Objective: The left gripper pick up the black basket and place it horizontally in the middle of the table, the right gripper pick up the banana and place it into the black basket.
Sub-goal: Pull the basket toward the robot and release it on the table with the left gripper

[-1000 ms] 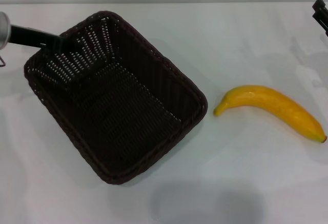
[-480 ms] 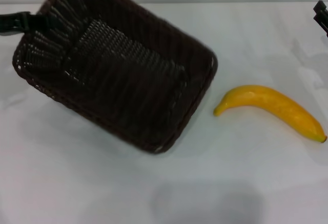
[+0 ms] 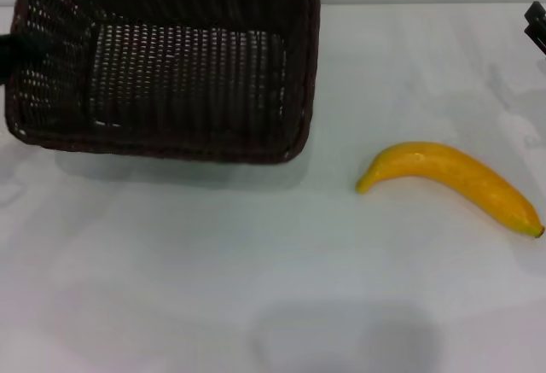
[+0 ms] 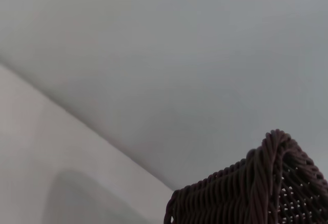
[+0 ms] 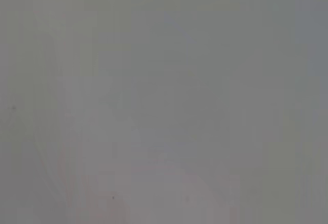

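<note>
The black basket [image 3: 171, 57] hangs lifted above the table [image 3: 256, 288] at the far left, its long side lying across the view and its shadow on the tabletop below it. My left gripper [image 3: 7, 51] shows only as a black piece at the left edge, shut on the basket's left rim. A corner of the basket's braided rim shows in the left wrist view [image 4: 256, 193]. The yellow banana [image 3: 452, 181] lies on the table to the right, apart from the basket. My right gripper [image 3: 536, 25] is parked at the far right edge, only partly seen.
The table's far edge meets a pale wall behind the basket. The right wrist view shows only a plain grey surface.
The basket has been lifted off the table, turned from diagonal to lying across the view, and carried back and to the left. The banana and the right gripper have not moved.
</note>
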`<state>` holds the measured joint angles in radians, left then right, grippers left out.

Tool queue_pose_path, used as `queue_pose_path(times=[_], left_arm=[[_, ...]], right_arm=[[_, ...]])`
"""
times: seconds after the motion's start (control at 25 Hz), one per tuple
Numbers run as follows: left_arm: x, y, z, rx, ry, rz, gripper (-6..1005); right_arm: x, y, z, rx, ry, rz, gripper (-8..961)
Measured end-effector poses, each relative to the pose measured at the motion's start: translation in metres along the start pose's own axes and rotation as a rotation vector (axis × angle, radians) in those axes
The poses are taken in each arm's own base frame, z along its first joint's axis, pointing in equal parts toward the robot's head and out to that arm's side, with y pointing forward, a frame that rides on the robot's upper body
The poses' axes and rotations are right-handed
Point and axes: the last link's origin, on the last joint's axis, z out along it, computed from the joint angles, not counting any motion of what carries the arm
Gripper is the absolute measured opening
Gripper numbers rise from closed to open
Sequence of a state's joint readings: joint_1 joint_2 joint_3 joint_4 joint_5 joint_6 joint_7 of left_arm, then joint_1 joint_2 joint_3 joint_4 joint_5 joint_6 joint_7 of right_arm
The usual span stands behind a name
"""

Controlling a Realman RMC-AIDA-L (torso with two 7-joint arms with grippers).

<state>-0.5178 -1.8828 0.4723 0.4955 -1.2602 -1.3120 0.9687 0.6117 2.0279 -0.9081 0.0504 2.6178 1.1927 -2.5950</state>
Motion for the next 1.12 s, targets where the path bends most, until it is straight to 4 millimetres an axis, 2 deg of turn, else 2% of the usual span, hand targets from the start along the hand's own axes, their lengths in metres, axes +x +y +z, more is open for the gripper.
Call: queue_pose_path(times=[0.36,0.64,0.92,1.12], left_arm=[[-0.04,-0.01,0.028,0.048,-0.001,-0.086,227],[-0.055,-0.003,0.052,0.063,-0.075,-0.083,227],[-0.065,0.001,0.061,0.058,-0.105,-0.116,227],[-0.062,0.002,0.06,0.047,-0.085,-0.095,417]], right_arm=[[-0.001,-0.002,0.002,0.007,0.004,-0.008,869],[0.0,-0.002,0.001,0.005,0.007,-0.01,869],[0.002,-0.005,-0.004,0.016,0.014,-0.009,869],[0.0,-0.01,-0.008,0.025,0.003,-0.019,869]])
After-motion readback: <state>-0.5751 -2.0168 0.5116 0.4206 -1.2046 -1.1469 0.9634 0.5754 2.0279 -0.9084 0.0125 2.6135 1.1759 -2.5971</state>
